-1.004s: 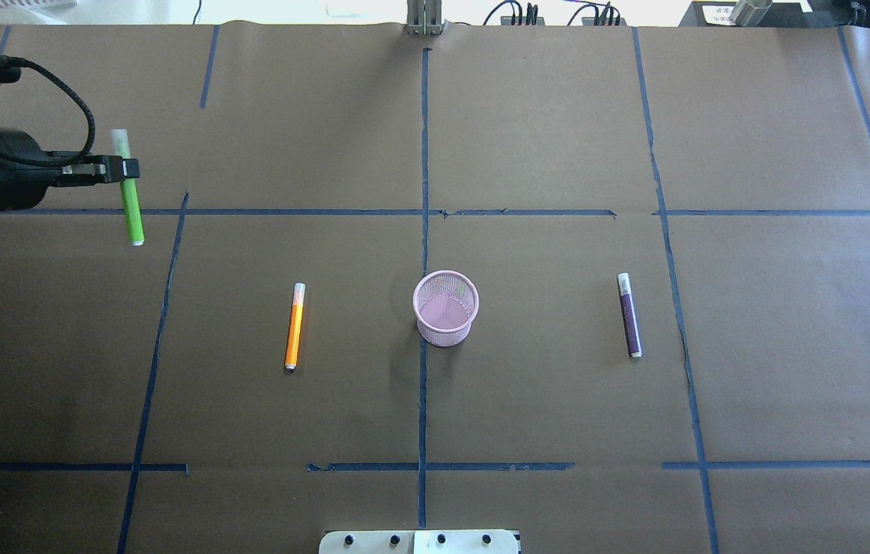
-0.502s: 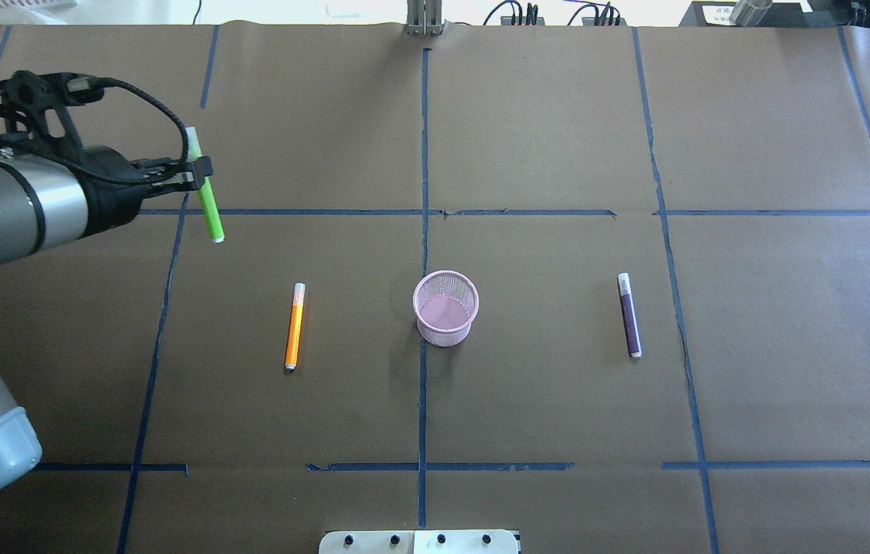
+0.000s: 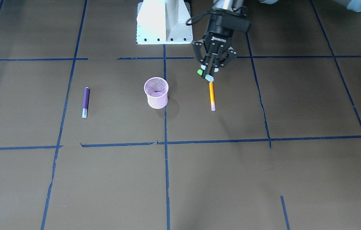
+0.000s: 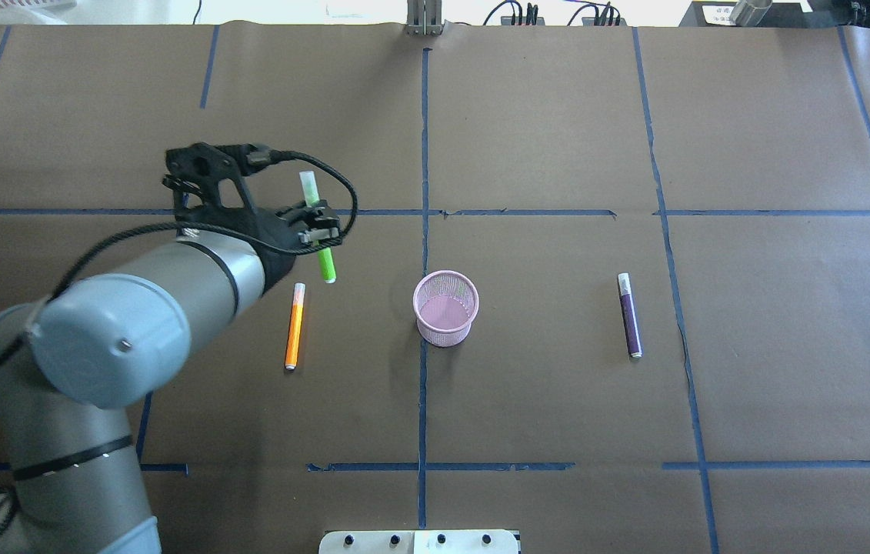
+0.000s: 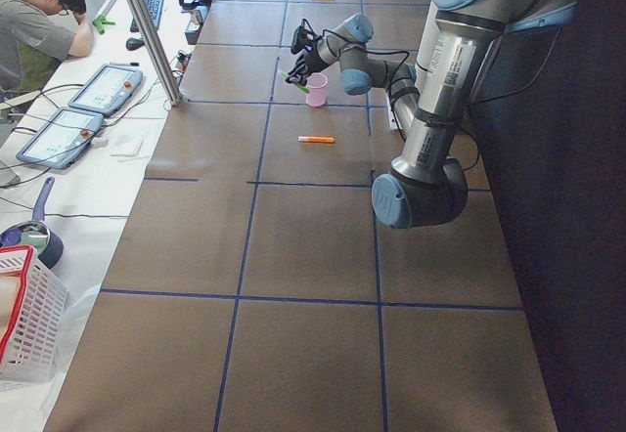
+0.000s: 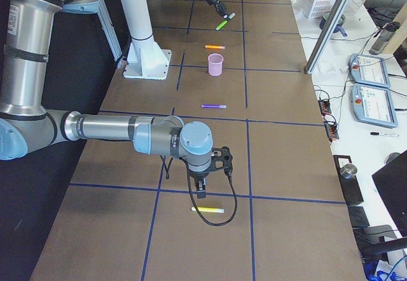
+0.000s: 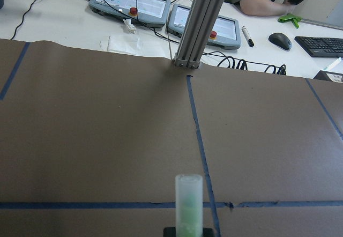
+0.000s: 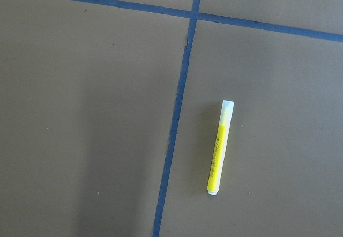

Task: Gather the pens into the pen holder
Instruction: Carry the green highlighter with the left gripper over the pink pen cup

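Observation:
My left gripper (image 4: 321, 231) is shut on the bright green pen (image 4: 325, 261) and holds it above the table, just beyond the far end of the orange pen (image 4: 294, 327). The green pen's pale end (image 7: 188, 202) points away from the robot. The pink mesh pen holder (image 4: 445, 308) stands upright at the table's middle, to the right of the gripper. The purple pen (image 4: 629, 315) lies flat to the right of the holder. My right gripper (image 6: 202, 189) hangs low over the table far to the right; I cannot tell whether it is open or shut.
A yellow pen (image 8: 220, 147) lies flat on the table just beside my right gripper, also in the exterior right view (image 6: 208, 210). The robot's white base (image 3: 164, 22) stands at the near table edge. Blue tape lines cross the brown table cover.
My left arm has swung to the right with the green pen in it, from the far left edge to just beyond the orange pen. The other pens and the holder have not moved.

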You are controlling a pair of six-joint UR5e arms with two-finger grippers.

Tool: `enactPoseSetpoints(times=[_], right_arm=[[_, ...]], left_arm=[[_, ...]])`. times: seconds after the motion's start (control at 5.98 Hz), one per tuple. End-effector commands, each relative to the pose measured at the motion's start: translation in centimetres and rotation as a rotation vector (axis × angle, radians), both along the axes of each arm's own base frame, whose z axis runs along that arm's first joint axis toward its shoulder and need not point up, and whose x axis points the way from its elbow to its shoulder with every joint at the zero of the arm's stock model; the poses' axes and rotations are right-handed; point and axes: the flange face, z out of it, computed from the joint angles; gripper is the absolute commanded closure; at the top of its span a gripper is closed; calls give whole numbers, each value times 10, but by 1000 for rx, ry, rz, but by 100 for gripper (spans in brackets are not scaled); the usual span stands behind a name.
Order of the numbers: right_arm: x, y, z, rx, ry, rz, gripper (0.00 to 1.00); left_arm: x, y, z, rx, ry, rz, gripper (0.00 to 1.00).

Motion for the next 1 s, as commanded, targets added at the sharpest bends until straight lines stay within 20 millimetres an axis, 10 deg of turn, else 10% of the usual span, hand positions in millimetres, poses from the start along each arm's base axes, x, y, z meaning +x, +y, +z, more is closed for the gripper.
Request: enactPoseSetpoints(times=[0.0,0.33,0.67,0.84], right_arm=[[0,0,1,-2,0,0,0],[0,0,1,-3,1,-1,0],[0,0,1,-3,1,-1,0],[0,0,2,-3,3,-1,0]], left_arm=[[88,10,-31,-33,4,-77,100],[151,5,-47,-57,-7,-123,100],[164,8,-49,-75,4,-128,100],[164,8,-46,-72,-3,-124,83]])
